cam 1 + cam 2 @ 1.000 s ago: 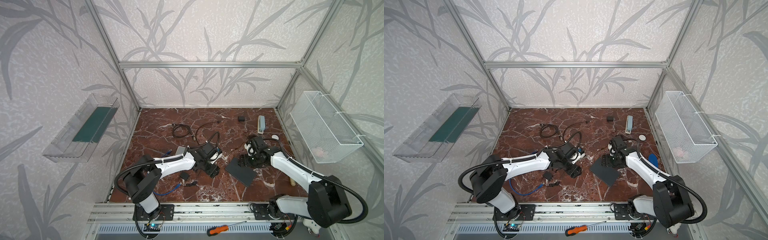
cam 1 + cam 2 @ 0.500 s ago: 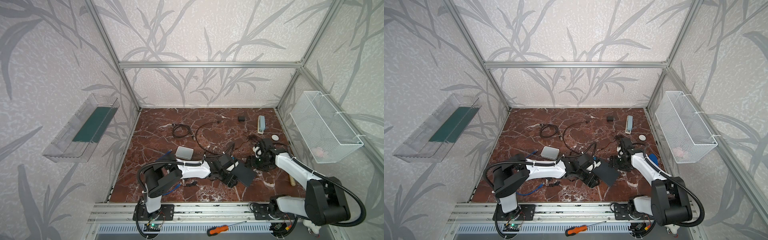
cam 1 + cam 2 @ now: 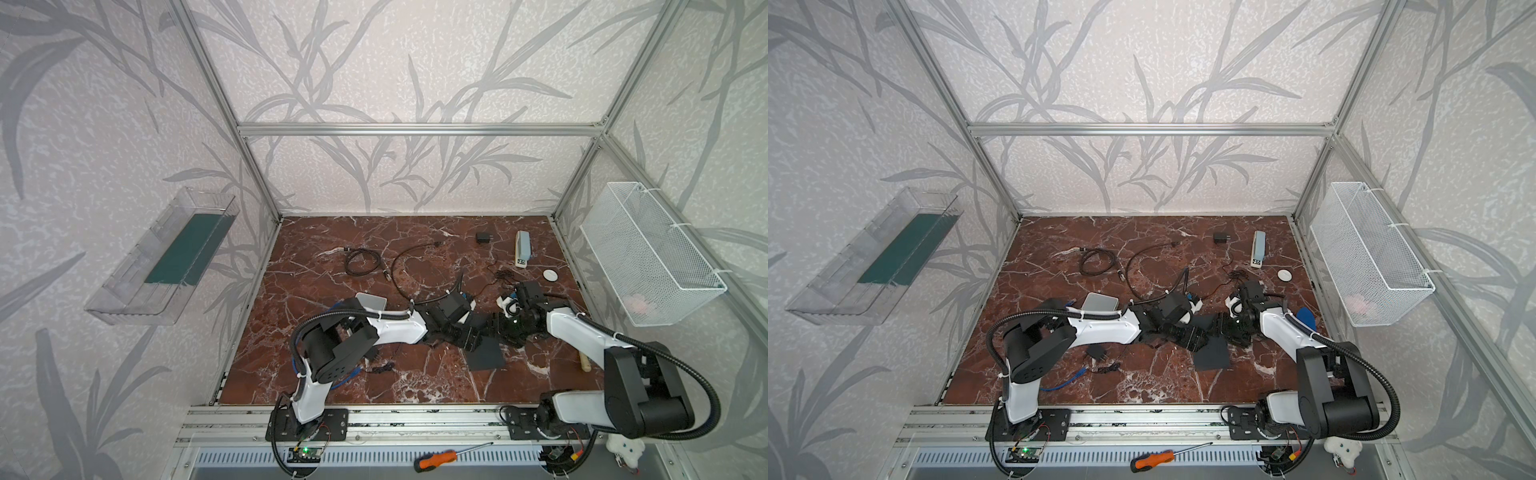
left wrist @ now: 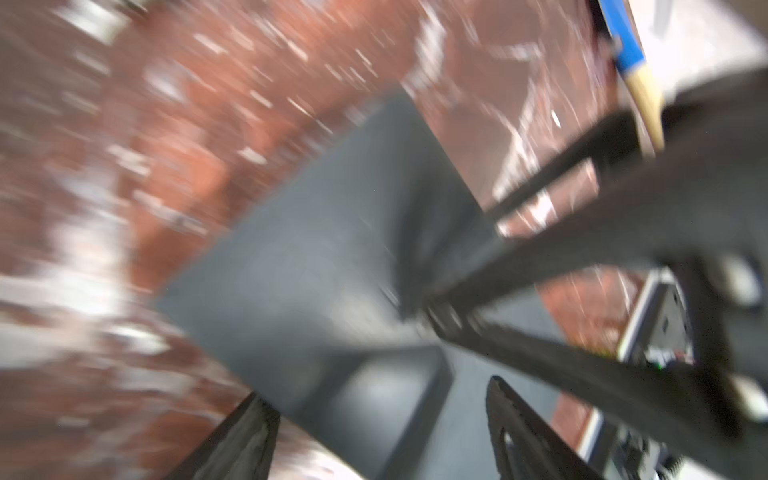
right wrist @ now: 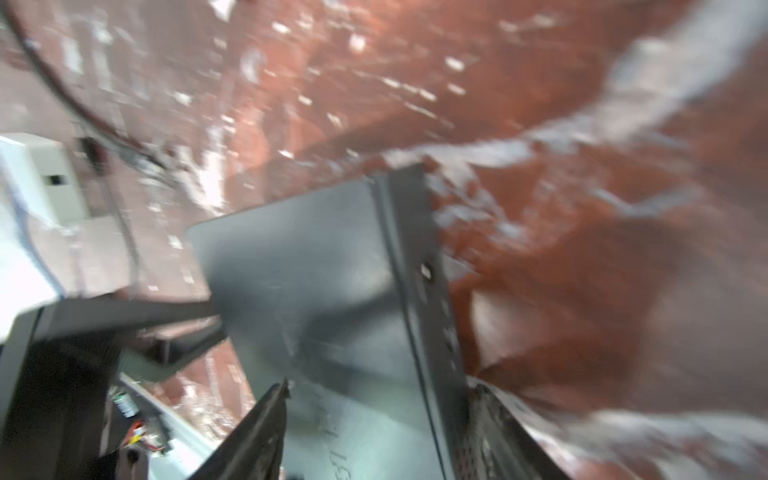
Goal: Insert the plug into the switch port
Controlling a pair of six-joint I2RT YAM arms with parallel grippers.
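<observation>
Red marble worktop (image 3: 316, 266) inside a leaf-papered frame cell carries everything. Both arms meet over the dark grey slab (image 3: 486, 355) at mid-worktop. The left hand (image 4: 376, 390) has its fingers spread above the slab. The right hand (image 5: 381, 385) straddles the slab's edge, and I cannot tell whether it pinches it.

The dark grey slab is the switch, with nothing visibly plugged in. The thin black cord (image 3: 504, 274) lies loose behind the hands, its adapter block (image 3: 482, 237) near the back wall, and its plug tip is too small to pick out. Insertion looks wholly undone, with picking, aligning and pushing all left to do.
</observation>
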